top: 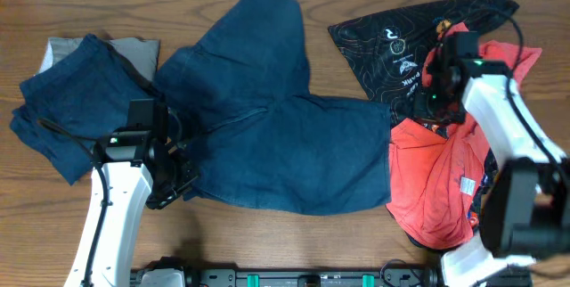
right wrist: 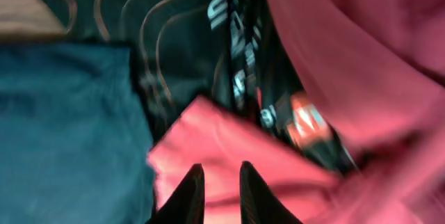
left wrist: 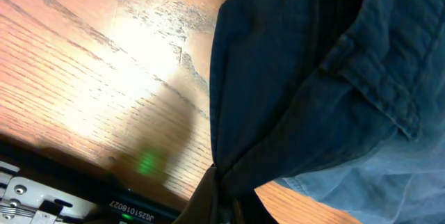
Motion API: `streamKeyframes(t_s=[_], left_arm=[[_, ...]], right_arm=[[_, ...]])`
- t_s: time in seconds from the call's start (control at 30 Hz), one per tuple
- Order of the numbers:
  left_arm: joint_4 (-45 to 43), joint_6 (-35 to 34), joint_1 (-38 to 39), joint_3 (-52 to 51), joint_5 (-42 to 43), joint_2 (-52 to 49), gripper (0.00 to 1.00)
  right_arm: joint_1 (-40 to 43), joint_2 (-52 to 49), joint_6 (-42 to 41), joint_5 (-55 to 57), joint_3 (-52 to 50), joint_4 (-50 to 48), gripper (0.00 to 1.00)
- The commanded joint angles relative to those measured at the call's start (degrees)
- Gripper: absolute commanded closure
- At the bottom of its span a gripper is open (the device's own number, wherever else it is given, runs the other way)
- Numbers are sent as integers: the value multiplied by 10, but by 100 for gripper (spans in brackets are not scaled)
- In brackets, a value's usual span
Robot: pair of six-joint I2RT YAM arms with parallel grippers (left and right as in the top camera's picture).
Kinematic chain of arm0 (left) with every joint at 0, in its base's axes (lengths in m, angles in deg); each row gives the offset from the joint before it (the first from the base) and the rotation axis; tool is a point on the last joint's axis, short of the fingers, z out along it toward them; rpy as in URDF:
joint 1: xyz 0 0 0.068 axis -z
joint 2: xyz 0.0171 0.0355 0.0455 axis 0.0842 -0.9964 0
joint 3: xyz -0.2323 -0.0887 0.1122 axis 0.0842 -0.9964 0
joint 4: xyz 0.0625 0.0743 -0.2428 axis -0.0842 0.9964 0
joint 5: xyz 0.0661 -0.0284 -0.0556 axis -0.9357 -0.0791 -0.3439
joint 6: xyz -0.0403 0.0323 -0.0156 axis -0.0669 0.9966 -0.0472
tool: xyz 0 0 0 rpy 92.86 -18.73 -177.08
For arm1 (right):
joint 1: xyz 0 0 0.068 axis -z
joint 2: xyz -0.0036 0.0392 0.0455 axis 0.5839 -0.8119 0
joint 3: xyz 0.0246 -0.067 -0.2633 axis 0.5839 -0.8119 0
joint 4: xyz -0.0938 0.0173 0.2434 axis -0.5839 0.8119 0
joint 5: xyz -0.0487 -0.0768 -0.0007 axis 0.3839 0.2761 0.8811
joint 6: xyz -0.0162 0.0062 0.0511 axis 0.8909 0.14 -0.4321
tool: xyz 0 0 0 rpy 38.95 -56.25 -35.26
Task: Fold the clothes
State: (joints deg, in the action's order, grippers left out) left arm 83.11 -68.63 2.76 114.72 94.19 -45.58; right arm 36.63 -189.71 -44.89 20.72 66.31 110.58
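Note:
A dark blue denim garment [top: 267, 127] lies spread across the middle of the table. My left gripper [top: 174, 187] is shut on its lower left corner, and in the left wrist view the denim [left wrist: 313, 78] bunches into the jaws [left wrist: 222, 186] well above the wood. My right gripper [top: 436, 100] hovers at the right over a red garment [top: 436, 180] and a black patterned garment [top: 401, 37]. In the right wrist view its fingers [right wrist: 219, 175] stand slightly apart over the red cloth [right wrist: 208, 140], with nothing between them.
A folded blue garment [top: 67, 109] lies at the far left on top of a grey one [top: 134, 51]. The table's front edge with a black rail [top: 294, 278] is close to my left arm. The red garment partly covers the black one.

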Motion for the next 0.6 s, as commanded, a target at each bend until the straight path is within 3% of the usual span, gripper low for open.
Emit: streamKeyframes(t_s=[0.0, 0.2, 0.37, 0.5, 0.57], left_arm=[[-1, 6, -4, -4, -18, -1, 94], [-1, 6, -4, -4, -18, -1, 94], [-2, 6, -4, -4, -18, -1, 94], [-8, 6, -4, -4, -18, -1, 94], [-10, 6, -4, -4, -18, -1, 94]], right_arm=[[5, -53, 9, 3, 2, -20, 82], [47, -116, -25, 85, 2, -31, 83], [124, -104, -66, 167, 7, -27, 81], [193, -86, -69, 136, 24, -25, 76], [219, -73, -65, 66, 33, -25, 75]])
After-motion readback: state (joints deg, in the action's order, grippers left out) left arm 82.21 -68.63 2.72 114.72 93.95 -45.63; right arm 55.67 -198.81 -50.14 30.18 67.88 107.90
